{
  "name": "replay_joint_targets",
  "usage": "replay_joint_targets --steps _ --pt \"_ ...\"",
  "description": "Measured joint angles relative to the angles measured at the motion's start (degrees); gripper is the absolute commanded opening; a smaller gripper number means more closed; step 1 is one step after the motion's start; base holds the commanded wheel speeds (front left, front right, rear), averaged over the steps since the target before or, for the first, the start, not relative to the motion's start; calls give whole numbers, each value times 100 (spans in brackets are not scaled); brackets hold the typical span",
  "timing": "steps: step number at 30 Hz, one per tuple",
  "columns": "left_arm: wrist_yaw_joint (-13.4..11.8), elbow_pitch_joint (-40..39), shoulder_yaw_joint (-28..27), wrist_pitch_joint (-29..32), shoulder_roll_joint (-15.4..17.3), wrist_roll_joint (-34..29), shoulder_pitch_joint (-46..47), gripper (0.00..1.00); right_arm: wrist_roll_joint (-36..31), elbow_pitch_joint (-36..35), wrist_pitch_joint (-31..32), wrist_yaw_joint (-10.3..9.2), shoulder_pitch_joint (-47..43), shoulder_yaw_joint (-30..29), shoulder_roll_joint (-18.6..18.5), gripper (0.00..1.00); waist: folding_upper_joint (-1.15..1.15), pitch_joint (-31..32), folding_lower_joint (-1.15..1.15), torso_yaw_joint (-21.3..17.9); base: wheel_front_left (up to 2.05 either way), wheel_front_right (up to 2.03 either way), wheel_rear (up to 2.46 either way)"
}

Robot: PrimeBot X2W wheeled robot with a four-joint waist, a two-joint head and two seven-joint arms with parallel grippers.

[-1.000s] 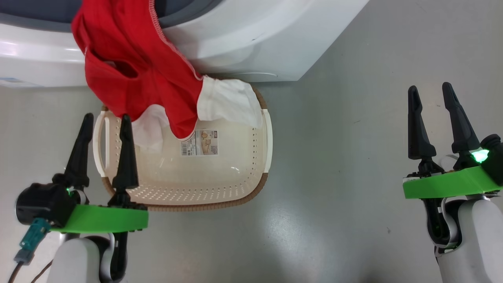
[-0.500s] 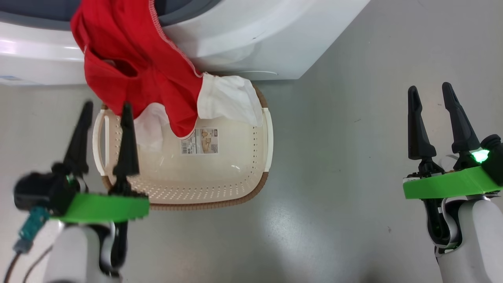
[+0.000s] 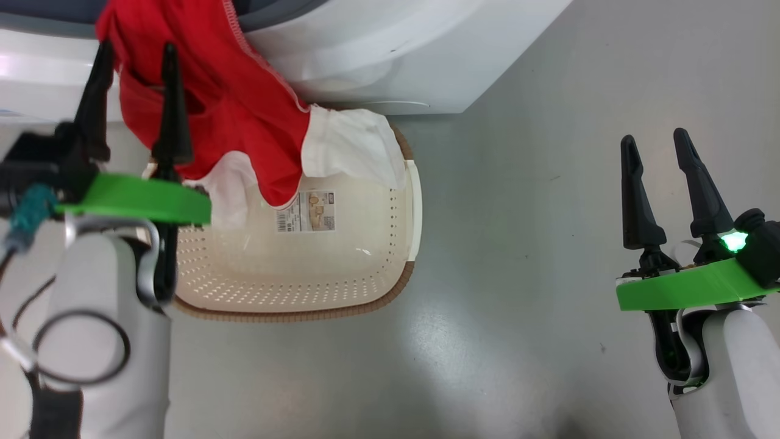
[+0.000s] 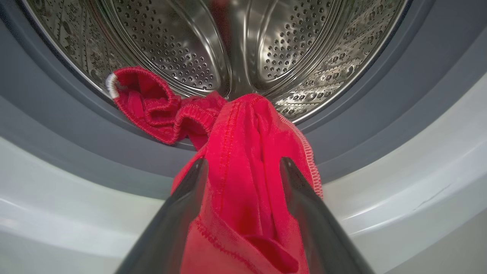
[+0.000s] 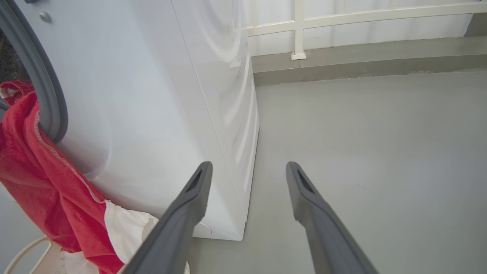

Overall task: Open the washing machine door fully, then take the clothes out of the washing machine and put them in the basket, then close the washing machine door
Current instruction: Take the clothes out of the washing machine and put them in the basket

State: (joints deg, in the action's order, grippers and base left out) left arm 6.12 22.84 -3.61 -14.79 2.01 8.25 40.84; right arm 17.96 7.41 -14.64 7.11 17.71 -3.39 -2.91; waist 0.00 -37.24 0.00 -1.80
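Since a second ago our left gripper point(image 3: 135, 55) has moved forward from beside the basket point(image 3: 415, 201) to the clothes point(image 3: 244, 116), while our right gripper point(image 3: 653, 137) has barely stirred; the head view itself has shifted a little. Nearest us, the right gripper hangs over the grey floor point(image 3: 536, 256), well apart from everything, its two fingers spread with nothing between them. Next comes the basket, standing on the floor just in front of the washing machine point(image 3: 378, 55), a paper label point(image 3: 306, 211) showing on its bottom. The clothes spill down from the machine's opening over its white front, and their white lower ends drape across the basket's far rim and hang into it. Our left gripper is up at the red fabric with its fingers apart. In the left wrist view a fold of red cloth runs between them and seems to brush both, though we cannot tell whether they press it. Farther in, the red cloth lies over the grey rubber ring point(image 4: 57, 125) at the mouth, with a bunched, elastic-edged part resting at the lip of the steel drum point(image 4: 171, 45). In the right wrist view a white railing point(image 5: 300, 30) stands by the wall beyond the machine's side.
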Motion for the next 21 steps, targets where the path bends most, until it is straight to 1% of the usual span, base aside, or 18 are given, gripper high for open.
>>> replay_joint_targets --steps 4,11,19,20,21 --pt "3 678 -18 0 57 -14 480 100 10 3 0 0 12 38 0 100 0 -39 0 -52 0 0 0" --pt "-3 1596 -23 1 140 -82 1179 100 19 1 0 0 16 32 -1 100 0 -112 0 -112 0 0 0" --pt "-23 2465 36 1 296 -233 1794 100 25 0 0 0 87 40 -1 100 0 -159 0 -148 0 0 0" --pt "-24 2536 54 0 305 -260 1841 89 26 0 0 0 100 40 -1 100 0 -161 0 -152 0 0 0" --pt "-24 2588 64 0 307 -288 1878 55 27 -1 0 0 126 40 -1 100 0 -163 0 -153 0 0 0"
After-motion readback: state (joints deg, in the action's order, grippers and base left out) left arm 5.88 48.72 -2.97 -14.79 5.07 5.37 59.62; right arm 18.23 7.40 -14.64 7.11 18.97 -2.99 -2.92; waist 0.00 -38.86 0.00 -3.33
